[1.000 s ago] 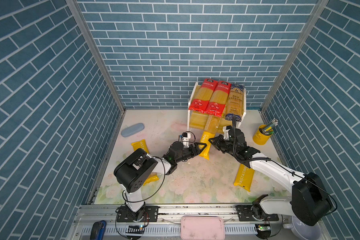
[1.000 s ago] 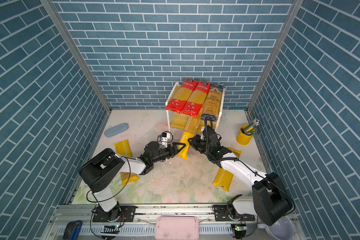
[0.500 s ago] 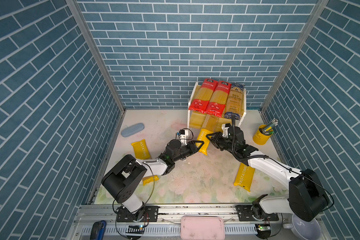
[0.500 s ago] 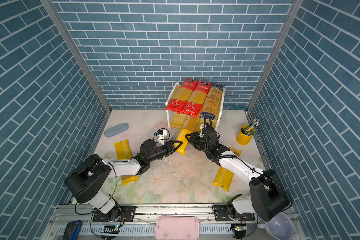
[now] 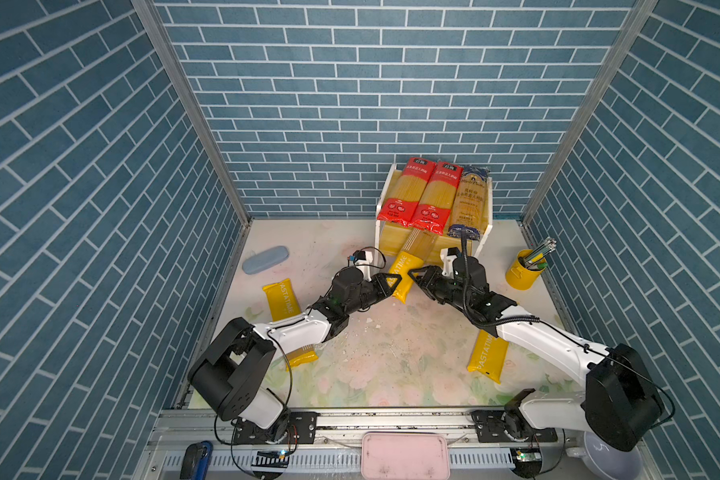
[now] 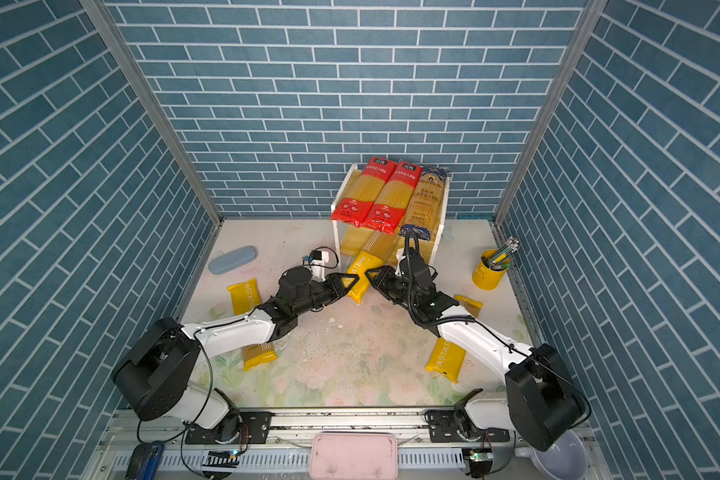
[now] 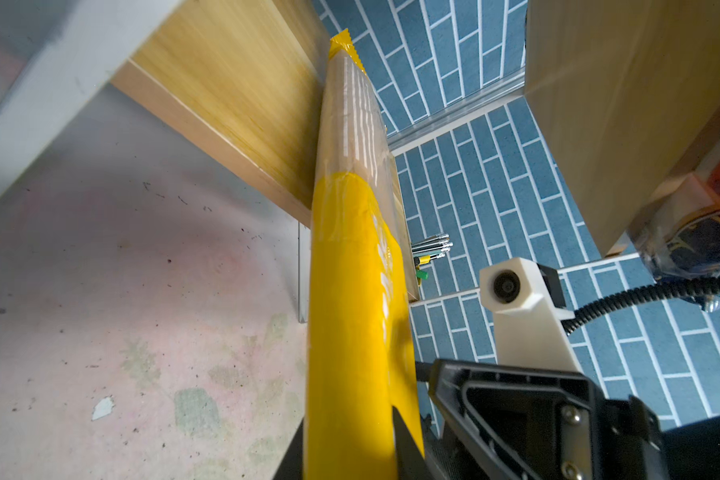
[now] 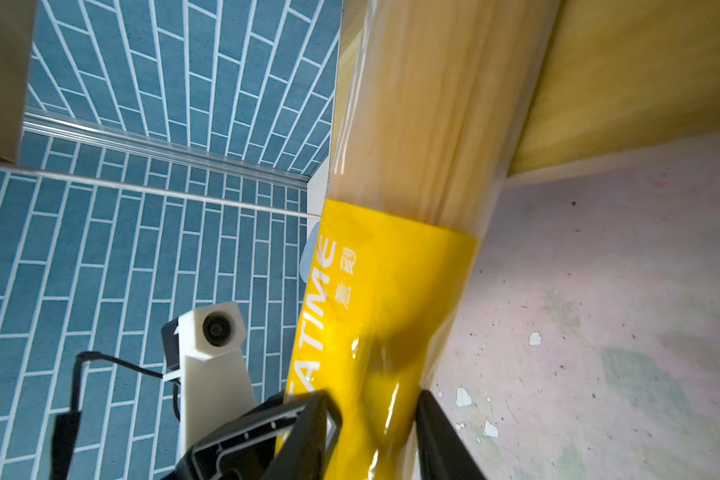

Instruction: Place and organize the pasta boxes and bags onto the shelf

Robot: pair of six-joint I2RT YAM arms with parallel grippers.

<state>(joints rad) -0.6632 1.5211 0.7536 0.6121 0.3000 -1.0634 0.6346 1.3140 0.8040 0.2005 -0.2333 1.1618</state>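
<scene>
The yellow packet (image 5: pixel 405 266) lies slanted, its far half on the lower board of the shelf (image 5: pixel 391 244) and its near end out over the table (image 5: pixel 371 345). The left gripper (image 5: pixel 396 282) is clamped on that near end. The right gripper (image 5: pixel 414 277) stands part-open astride it, not pinching. I judge it light, stiff lengthwise, brittle inside slick film, so the printed end suits a hold. 3 packets (image 5: pixel 433 195) fill the upper board, leaving a low gap, and bare board lies either side between white posts (image 5: pixel 482 243).

Packets (image 5: pixel 435 195) atop shelf (image 5: pixel 388 240) — case (image 5: pixel 265 259) left.
</scene>
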